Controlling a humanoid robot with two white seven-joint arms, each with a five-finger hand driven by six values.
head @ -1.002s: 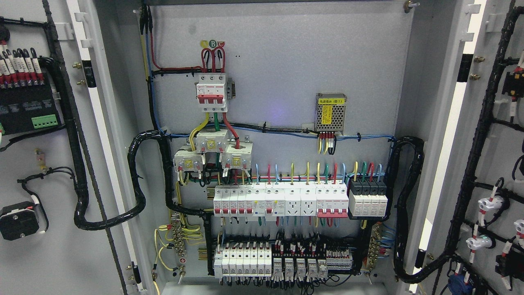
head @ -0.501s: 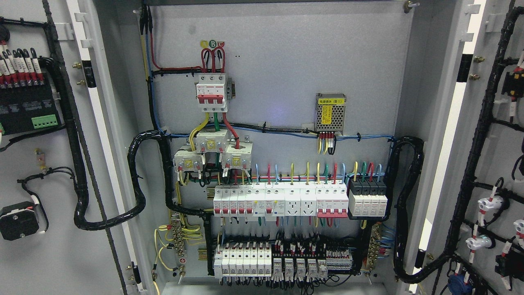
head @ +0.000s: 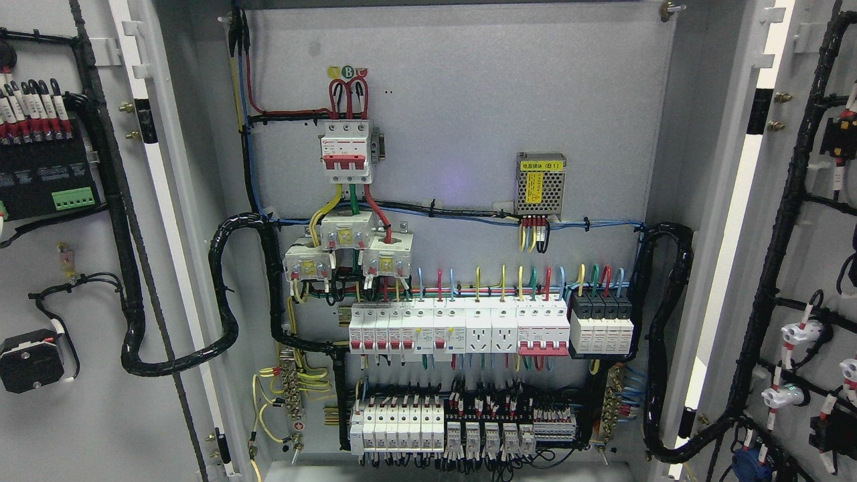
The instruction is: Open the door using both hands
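— Grey sheet steel all round: the electrical cabinet stands wide open, its left door [head: 80, 268] swung out to the left edge of the view and its right door [head: 803, 268] swung out to the right edge. Both doors stand upright, long axis vertical, inner faces turned toward the camera.

— And the robot's hands?

— Neither hand shows anywhere, so I cannot tell whether the fingers are apart or together, nor how the doors lie relative to them.

— What is on the doors?

— A black cable loom [head: 127, 281] runs down the left door and loops across into the cabinet; a black terminal block with a green connector [head: 47, 181] sits near its top. The right door carries another black loom [head: 776, 268] branching to white and red fittings [head: 800, 335].

— Inside?

— On the grey back panel [head: 469, 87], a red-and-white main breaker [head: 347, 152] sits upper left with three current transformers [head: 348, 251] below it. A perforated metal power supply [head: 541, 184] with a yellow label is mounted to the right. Lower down runs a row of white circuit breakers [head: 458, 328], ending in black modules [head: 601, 325] at the right, with a second row of terminals and relays [head: 462, 428] beneath. Yellow, red, green and blue wires feed into the top of the breaker row.
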